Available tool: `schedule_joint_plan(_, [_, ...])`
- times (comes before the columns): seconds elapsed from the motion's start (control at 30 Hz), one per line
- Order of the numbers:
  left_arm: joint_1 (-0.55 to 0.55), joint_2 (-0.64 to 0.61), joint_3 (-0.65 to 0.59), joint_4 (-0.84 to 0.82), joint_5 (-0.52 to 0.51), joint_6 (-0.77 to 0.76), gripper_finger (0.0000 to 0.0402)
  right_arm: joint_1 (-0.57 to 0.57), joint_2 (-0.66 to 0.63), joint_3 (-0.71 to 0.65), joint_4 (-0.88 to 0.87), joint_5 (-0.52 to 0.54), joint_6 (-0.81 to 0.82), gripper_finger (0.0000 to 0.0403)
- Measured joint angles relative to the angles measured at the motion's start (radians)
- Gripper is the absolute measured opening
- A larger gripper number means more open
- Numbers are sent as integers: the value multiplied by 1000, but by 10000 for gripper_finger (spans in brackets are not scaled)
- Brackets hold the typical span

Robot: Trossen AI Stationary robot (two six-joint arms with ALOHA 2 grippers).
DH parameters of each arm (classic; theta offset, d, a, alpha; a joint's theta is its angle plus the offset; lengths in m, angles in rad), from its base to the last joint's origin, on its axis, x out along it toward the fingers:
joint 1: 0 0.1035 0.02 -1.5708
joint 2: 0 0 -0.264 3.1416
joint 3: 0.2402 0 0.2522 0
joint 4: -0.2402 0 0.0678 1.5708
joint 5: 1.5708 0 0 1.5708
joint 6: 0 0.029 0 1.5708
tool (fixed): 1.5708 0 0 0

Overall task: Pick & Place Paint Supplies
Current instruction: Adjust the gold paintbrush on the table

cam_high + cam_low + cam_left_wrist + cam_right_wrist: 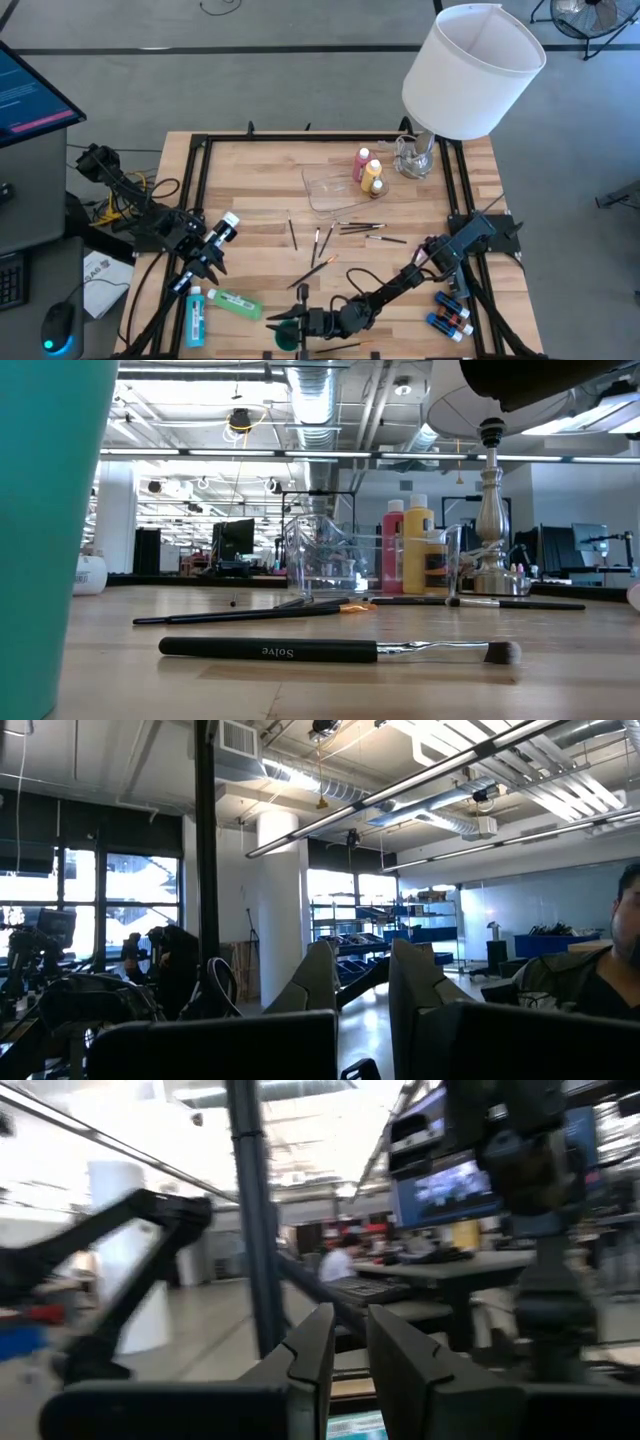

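At the near edge of the table, the right gripper [300,322] hung closed to a narrow gap above an upright teal cup [287,334]. I saw a green bottle [235,303] lying flat on its side to its left. A blue-green bottle [194,315] lay just left of that. Blue bottles [450,315] lay at the near right corner. The left gripper [208,262] hung above the left bottles, fully closed and empty. Thin brushes [330,240] lay scattered mid-table. Farther back, a pink bottle [361,165] and a yellow bottle [372,176] stood at the clear tray [325,195], with the lampshade [470,70] behind.
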Motion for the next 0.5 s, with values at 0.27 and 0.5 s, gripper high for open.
schedule_joint_plan(0.27, [0, 0, 0, -1, 3, -1, 1, 61, -29, 1, 53, 244, -311, 57])
schedule_joint_plan(0.5, [0, 0, 0, 0, 3, 0, 1, 121, -62, -1, 197, 470, -609, 57])
